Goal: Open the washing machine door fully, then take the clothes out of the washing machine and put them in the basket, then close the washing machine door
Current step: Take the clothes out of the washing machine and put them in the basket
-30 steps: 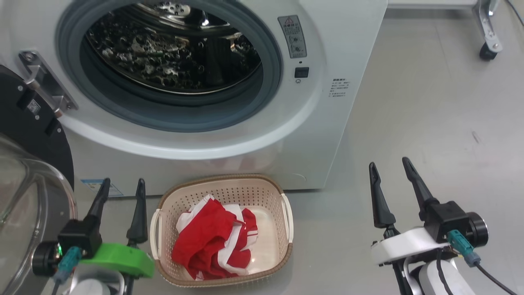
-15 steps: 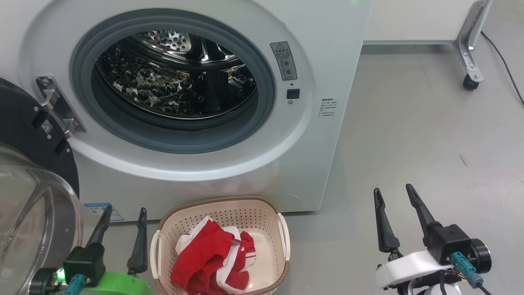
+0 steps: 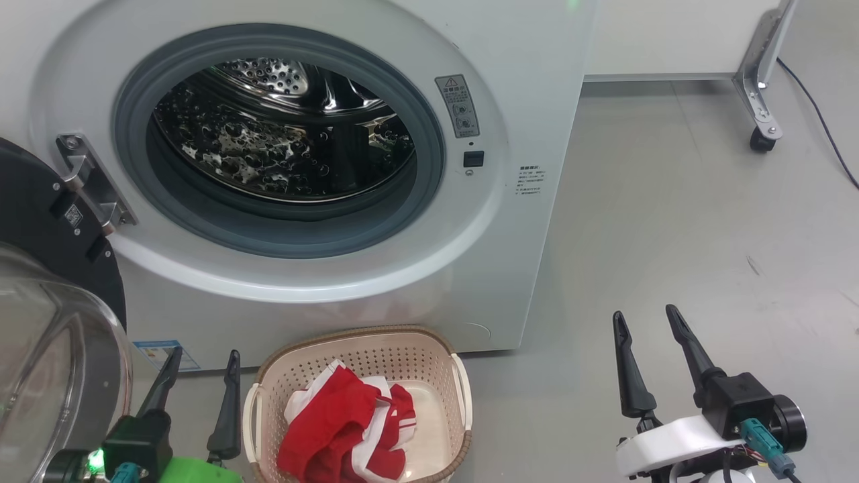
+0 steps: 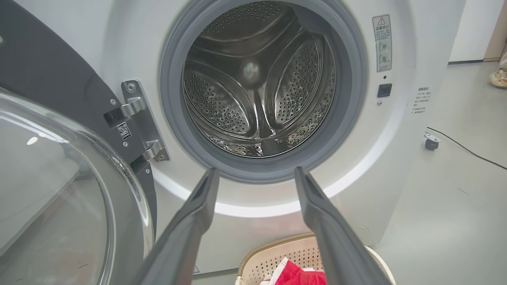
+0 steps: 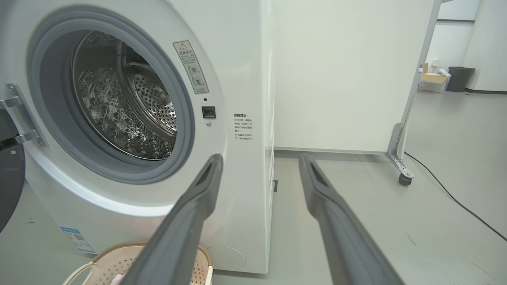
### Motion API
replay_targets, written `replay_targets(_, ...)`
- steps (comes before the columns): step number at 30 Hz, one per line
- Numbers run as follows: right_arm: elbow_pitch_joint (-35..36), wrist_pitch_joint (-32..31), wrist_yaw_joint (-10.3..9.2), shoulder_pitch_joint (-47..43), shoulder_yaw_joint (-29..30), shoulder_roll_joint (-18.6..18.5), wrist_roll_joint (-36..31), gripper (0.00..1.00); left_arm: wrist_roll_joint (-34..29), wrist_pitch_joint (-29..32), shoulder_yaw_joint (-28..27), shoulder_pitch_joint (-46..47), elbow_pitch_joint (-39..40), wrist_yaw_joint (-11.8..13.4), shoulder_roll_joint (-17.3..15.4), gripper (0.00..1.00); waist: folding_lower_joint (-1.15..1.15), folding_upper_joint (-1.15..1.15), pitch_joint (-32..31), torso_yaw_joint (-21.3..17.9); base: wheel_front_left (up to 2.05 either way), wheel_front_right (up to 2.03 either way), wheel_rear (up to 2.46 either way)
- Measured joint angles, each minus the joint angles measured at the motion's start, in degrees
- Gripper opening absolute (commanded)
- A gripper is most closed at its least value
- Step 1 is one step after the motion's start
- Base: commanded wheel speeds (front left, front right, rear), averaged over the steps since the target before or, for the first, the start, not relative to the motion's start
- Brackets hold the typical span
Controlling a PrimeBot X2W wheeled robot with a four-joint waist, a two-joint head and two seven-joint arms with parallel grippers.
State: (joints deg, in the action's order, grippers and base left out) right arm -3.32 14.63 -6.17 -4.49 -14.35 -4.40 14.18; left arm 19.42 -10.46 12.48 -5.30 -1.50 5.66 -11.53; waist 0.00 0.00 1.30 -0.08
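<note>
1. Nearest, at the lower left of the head view, the left gripper (image 3: 205,355) was released. Its two dark fingers were spread with nothing between them and pointed toward the machine's lower front. In its own wrist view (image 4: 255,171) the same gap framed the bottom of the round opening.
2. At the lower right, the right gripper (image 3: 643,312) was also released and held nothing. Its fingers were spread over the bare grey floor (image 3: 671,201), well to the right of the basket.
3. The basket (image 3: 356,332) stood on the floor between the two grippers, closer to the left one and just in front of the machine's base. The clothes (image 3: 335,429) lay inside it, heaped toward its left side, with part of the pale bottom bare on the right.
4. The washing machine door (image 3: 33,215) stood swung open on the left. It hung from the metal hinge (image 3: 90,181), and its glass bowl bulged just beside the left gripper.
5. Behind the basket, the washing machine (image 3: 523,100) had its opening uncovered. The grey rubber ring (image 3: 429,154) circled the steel drum (image 3: 268,147).
6. Farthest right, a metal leg with a caster (image 3: 758,100) stood beside a black cable (image 3: 819,114).
</note>
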Motion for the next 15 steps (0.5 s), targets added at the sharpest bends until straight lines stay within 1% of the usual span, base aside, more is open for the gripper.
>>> replay_targets(15,0.47,0.0,0.0,-0.2,0.24,0.03,0.0,1.0,-0.98,1.42,-0.57,-0.73,3.72,0.29,-0.15,1.0,0.0,0.0,0.87,-0.66,0.0,0.0,0.0)
